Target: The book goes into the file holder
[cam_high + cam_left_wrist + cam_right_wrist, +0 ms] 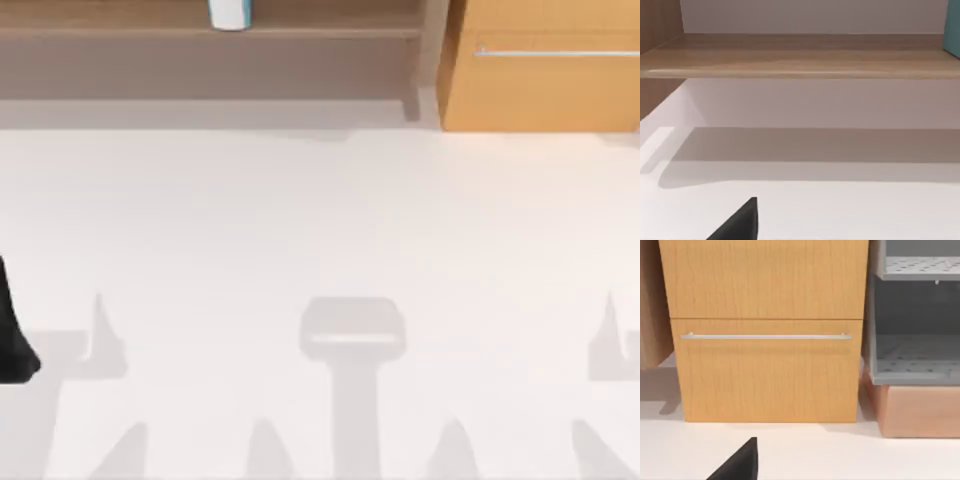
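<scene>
Waiting to start: book (229,14) upright on the shelf (200,32), untouched.
Next, reaching up to the book with the left arm (14,330) (finger state impossible to tell).

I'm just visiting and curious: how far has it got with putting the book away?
Nothing looks done yet. The book stands upright on the wooden shelf at the table's far edge, with no gripper at it. Nothing is in hand: the left arm sits at the table's left edge. Left to do: reach the book, grasp it, and carry it to the grey file holder beside the drawer cabinet.
</scene>
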